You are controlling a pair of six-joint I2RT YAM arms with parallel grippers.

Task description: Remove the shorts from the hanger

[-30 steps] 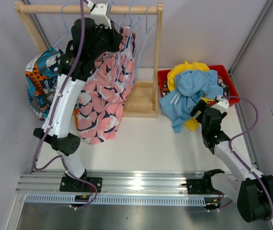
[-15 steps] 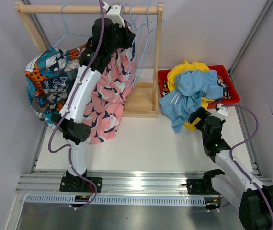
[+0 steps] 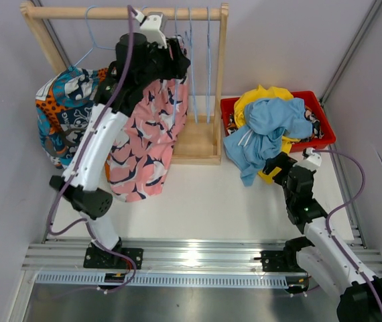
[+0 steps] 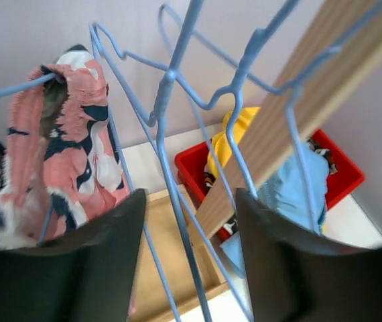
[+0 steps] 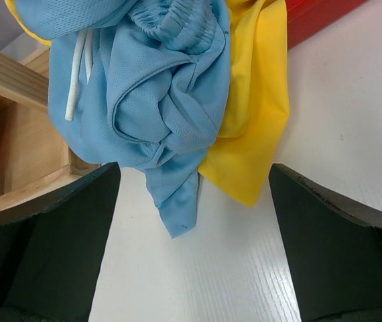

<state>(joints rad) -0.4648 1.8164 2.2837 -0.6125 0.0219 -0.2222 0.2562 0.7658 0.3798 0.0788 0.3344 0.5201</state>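
Pink shorts with dark marks (image 3: 147,141) hang from the wooden rail (image 3: 77,12), with the patchwork shorts (image 3: 60,114) beside them. We list the left arm reaching up to the rail, the left gripper (image 4: 191,201) parted and clamping nothing, bare hanger wires (image 4: 167,121) showing between its fingers. The right arm sits low, the right gripper (image 5: 194,171) wide and empty, near the light blue shorts (image 5: 164,80) and yellow shorts (image 5: 255,121) spilling from the red bin (image 3: 322,107). What lies beneath them is hidden.

Overhead camera looks down from the near edge; both close-in wrist cameras catch the light blue shorts (image 5: 171,87).
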